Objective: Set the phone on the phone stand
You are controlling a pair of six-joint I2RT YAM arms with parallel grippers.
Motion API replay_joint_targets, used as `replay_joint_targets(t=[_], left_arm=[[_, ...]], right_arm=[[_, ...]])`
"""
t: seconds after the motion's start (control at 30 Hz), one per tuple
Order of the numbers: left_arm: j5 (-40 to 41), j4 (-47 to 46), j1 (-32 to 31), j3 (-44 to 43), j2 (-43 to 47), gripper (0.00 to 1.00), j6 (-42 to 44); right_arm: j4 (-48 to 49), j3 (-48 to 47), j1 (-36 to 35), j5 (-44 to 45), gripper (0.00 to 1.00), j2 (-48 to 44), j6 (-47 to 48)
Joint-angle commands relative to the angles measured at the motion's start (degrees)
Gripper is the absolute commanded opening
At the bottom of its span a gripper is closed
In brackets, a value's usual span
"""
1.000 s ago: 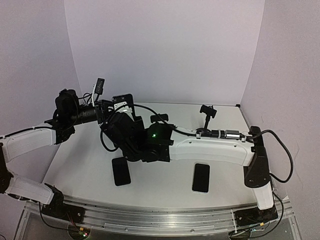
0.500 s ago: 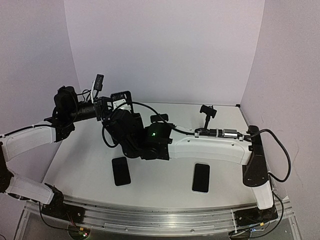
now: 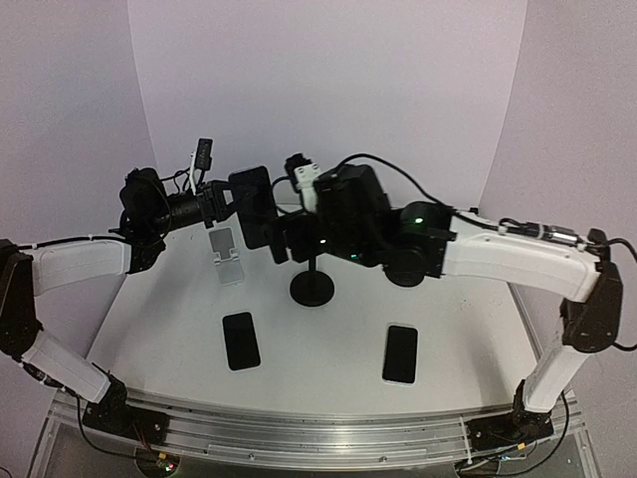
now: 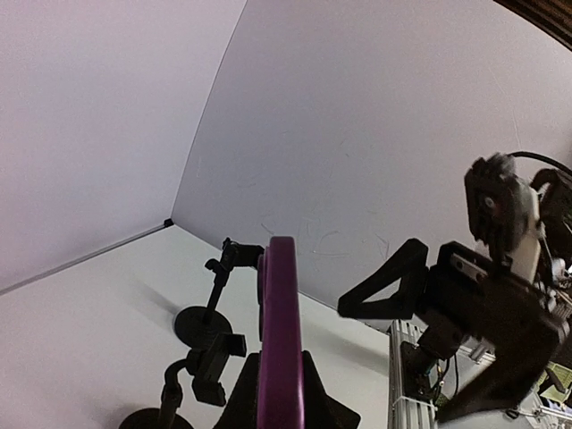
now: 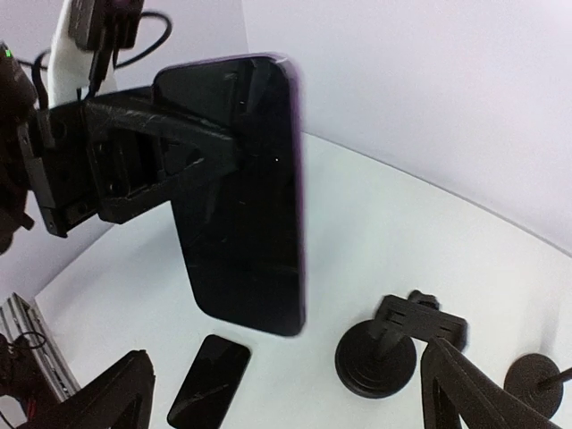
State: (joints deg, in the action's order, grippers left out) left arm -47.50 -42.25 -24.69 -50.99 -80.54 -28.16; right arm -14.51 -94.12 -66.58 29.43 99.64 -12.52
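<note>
Holding entry: phone [image 3: 255, 207], purple-edged with dark glass, is carried upright by the left pincer [image 3: 236, 202], which is clamped across its two faces.
- Location: in the air over the far tabletop [image 3: 169, 319], touching no stand. The screen is turned toward the right arm, probably from the hand-over or for lining up with a cradle.
- Right pincer [image 3: 289, 237]: fingers spread wide and empty, just beside the phone, having just passed it to the left pincer and now drawing away.
- Black stand [image 3: 313, 287]: round base, upright post, below and to the right of the phone. Likely target.
- White stand [image 3: 227, 255]: folding type, below the phone. Also a candidate.
- Spare phone A [image 3: 240, 341] and spare phone B [image 3: 400, 354]: flat near the front edge, well apart, untouched.
- Status: placement not yet done. The next move calls for lowering the phone squarely into a cradle.
</note>
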Motion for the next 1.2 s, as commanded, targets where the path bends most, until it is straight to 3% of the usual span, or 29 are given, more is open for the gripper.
replay_joint_targets(t=[0.0, 0.13, 0.27, 0.57, 0.83, 1.17], left_arm=[[-0.4, -12.2, -0.4, -6.6, -3.3, 0.00, 0.0], [1.1, -14.5, -2.4, -10.4, -7.0, 0.00, 0.9], [4.4, -15.9, -4.2, -13.7, -10.9, 0.00, -1.2], [7.6, -16.5, -6.3, -17.4, -15.2, 0.00, 0.2], [9.2, -17.8, -7.6, -18.5, -17.1, 0.00, 1.2], [9.0, -18.6, -7.8, -17.8, -17.2, 0.00, 1.8]], right_arm=[[1.4, 11.3, 5.1, -3.1, 0.93, -12.2, -9.5], [1.4, 18.3, 10.2, -0.2, 0.72, -14.7, -14.2], [3.3, 18.6, 10.9, 4.4, 0.60, -11.2, -11.2], [17.7, 22.4, 10.9, 0.6, 0.50, -6.3, -2.8], [19.1, 21.3, 11.3, 3.0, 0.36, -2.1, -0.5], [19.8, 20.2, 11.9, 2.4, 0.31, -0.1, 0.3]])
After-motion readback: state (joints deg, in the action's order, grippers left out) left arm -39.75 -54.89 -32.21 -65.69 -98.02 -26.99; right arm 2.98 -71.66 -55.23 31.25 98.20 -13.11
